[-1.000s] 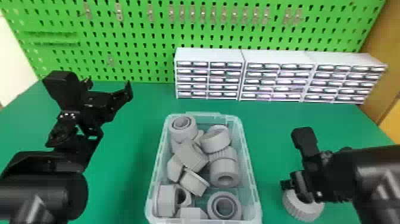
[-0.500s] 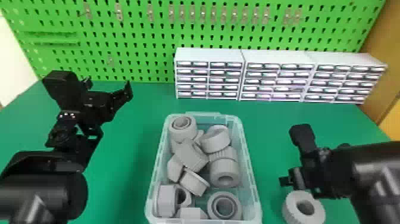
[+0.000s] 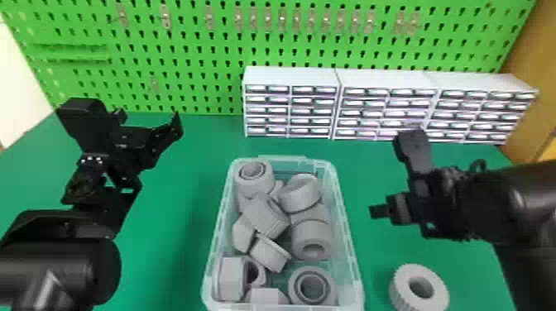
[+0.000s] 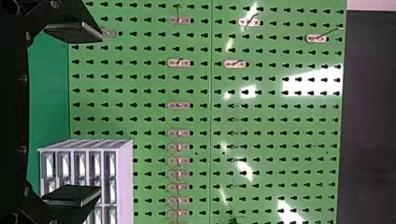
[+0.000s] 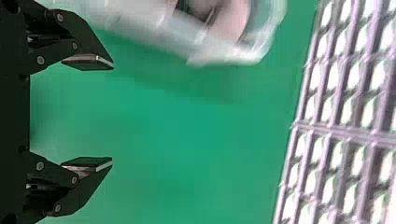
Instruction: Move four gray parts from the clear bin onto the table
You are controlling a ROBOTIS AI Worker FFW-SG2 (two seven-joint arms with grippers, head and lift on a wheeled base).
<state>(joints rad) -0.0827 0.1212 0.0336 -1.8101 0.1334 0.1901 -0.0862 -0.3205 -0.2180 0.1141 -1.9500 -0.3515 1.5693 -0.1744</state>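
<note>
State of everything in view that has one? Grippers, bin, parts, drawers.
Left gripper: open, empty.
Right gripper: open, empty.
Clear bin: lidless, upright, holding gray parts.
Gray parts in the bin: heaped, lying at mixed angles.
Gray part on the table: flat, hole up, outside the bin, not gripped.
White drawer cabinets: upright, drawers look shut.
Green pegboard: upright, metal hooks fitted.

Black arms (image 3: pixel 53 269) carry jaws with silver screws (image 5: pixel 40 166).
</note>
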